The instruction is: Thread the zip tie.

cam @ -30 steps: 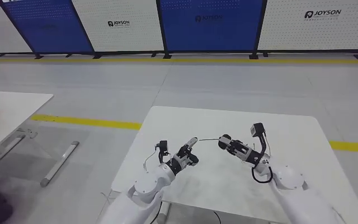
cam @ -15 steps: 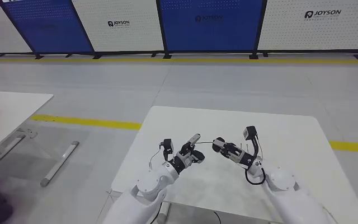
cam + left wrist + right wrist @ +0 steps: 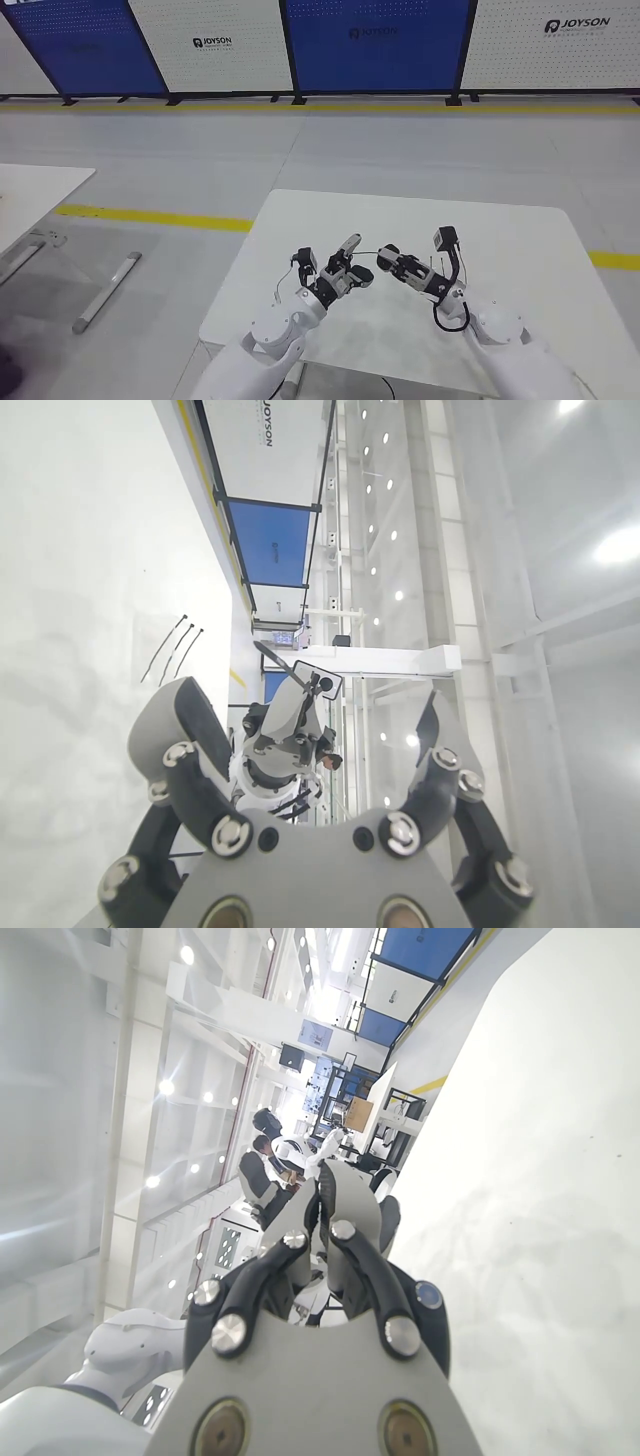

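The right gripper (image 3: 320,1178) is pinching the thin black plastic zip tie (image 3: 277,662) above the white table (image 3: 500,230) while the left gripper (image 3: 307,695) is gaping wide near its free end, probably risking knocking it aside if closing off-line.

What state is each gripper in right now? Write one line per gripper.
Left gripper: open, holding nothing.
Right gripper: shut on the zip tie.

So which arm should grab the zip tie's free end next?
Probably left: the left gripper is open, facing the thin black plastic zip tie pinched in the shut right gripper.
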Controlling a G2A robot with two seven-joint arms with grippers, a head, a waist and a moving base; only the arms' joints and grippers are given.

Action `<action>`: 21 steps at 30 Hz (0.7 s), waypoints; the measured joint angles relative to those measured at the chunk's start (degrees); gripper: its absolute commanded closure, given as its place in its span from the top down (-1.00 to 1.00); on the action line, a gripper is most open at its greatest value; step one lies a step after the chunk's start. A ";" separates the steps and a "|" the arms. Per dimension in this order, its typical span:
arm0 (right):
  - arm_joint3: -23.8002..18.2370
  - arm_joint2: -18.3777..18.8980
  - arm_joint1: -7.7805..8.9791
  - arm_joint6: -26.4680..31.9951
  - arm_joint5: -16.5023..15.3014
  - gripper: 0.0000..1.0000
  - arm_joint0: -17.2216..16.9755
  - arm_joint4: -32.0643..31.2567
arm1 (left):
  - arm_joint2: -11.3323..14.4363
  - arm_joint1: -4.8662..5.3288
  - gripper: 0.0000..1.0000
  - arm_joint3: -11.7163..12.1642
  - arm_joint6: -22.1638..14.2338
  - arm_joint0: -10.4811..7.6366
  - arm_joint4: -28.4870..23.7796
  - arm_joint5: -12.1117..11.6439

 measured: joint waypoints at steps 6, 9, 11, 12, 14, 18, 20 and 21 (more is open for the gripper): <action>0.00 0.00 0.00 0.01 0.00 -1.00 0.00 0.00 | 0.16 0.01 1.00 0.68 -0.06 -0.27 0.95 0.32; 0.00 0.00 0.00 0.01 -0.01 -1.00 0.00 0.00 | 0.71 -0.14 1.00 1.97 1.21 -0.85 2.92 -0.83; 0.00 0.00 0.00 0.01 -0.01 -1.00 0.00 0.00 | 1.04 -0.28 1.00 2.67 1.96 -1.25 3.49 -1.61; 0.00 0.00 0.00 0.01 -0.01 -1.00 0.00 0.00 | 1.22 -0.36 1.00 3.05 2.26 -1.51 3.74 -1.95; 0.00 0.00 0.00 0.01 -0.01 -1.00 0.00 0.00 | 1.37 -0.44 0.72 3.45 2.36 -1.79 3.89 -2.42; 0.00 0.00 0.00 0.01 -0.01 -1.00 0.00 0.00 | 1.35 -0.52 -0.02 3.64 2.33 -2.01 4.23 -3.07; 0.00 0.00 0.00 0.01 -0.01 -1.00 0.00 0.00 | 1.43 -0.54 -0.12 3.52 2.26 -2.08 4.79 -3.15; 0.00 0.00 0.00 0.01 -0.01 -1.00 0.00 0.00 | 1.49 -0.55 -0.14 3.46 2.23 -2.09 5.04 -3.11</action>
